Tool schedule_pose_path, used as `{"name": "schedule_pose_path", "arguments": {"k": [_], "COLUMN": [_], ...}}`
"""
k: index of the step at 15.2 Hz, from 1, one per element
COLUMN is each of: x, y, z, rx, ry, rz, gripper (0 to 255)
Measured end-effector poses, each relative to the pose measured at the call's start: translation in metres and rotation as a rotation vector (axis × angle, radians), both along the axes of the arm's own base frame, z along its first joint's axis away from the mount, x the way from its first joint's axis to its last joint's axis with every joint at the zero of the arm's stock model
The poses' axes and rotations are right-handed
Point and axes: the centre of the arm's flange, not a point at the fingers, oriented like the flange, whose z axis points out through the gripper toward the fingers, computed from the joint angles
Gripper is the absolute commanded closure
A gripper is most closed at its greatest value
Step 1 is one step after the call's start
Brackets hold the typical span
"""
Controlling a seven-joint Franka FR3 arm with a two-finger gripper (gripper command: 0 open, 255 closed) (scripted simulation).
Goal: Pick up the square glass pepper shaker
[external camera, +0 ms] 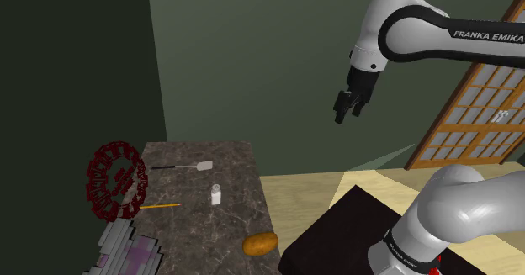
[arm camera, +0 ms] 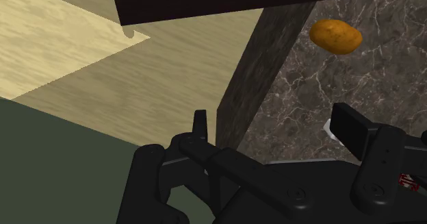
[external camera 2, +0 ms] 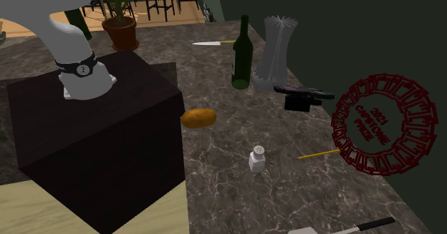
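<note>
Shoulder view places the pepper shaker (external camera: pixel 216 195) near the middle of the desk (external camera: pixel 235 156), standing upright with its long axis vertical and its cap uppermost. It is drawn as a small white block with squared sides, and in the second exterior view its rounded top carries dark dots. The desk is dark stone veined with pale marbling. A thin yellow pencil (external camera 2: pixel 319 154) lies flat near the shaker, pointing toward it but apart from it, and beyond the pencil stands a dark red ring (external camera 2: pixel 383 132) of openwork lettering, set on edge. An orange-brown, potato-like lump (external camera 2: pixel 198 117) rests between the shaker and the stand (external camera 2: pixel 93 139), a dark box at the desk's edge. A spatula (external camera: pixel 189 166) with a black handle and a pale blade lies flat farther along the desk. Well apart from the shaker, the second exterior view also shows a green bottle (external camera 2: pixel 241 54), a grey fluted vessel (external camera 2: pixel 276 50), a flat black gadget (external camera 2: pixel 301 96) and a knife (external camera 2: pixel 215 43). The hand (external camera: pixel 345 115) hangs high above the wooden floor (external camera: pixel 311 189), off to the shoulder view's right of the desk, fingers pointing down; in the wrist view its two black fingers stand spread apart with nothing between them
</note>
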Motion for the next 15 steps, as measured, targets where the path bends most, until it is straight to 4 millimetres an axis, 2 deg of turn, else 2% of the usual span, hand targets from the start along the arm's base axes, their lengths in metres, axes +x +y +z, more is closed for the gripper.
{"name": "schedule_pose_path", "arguments": {"k": [2,5,15], "x": [0.003,0.021,0.088], "y": [0.003,0.019,0.08], "z": [-0.005,-0.027,-0.122], "rx": [0.001,0.006,0.028], "ry": [0.001,0.006,0.023], "rz": [-0.002,-0.011,-0.049], "gripper": [0,0,0]}}
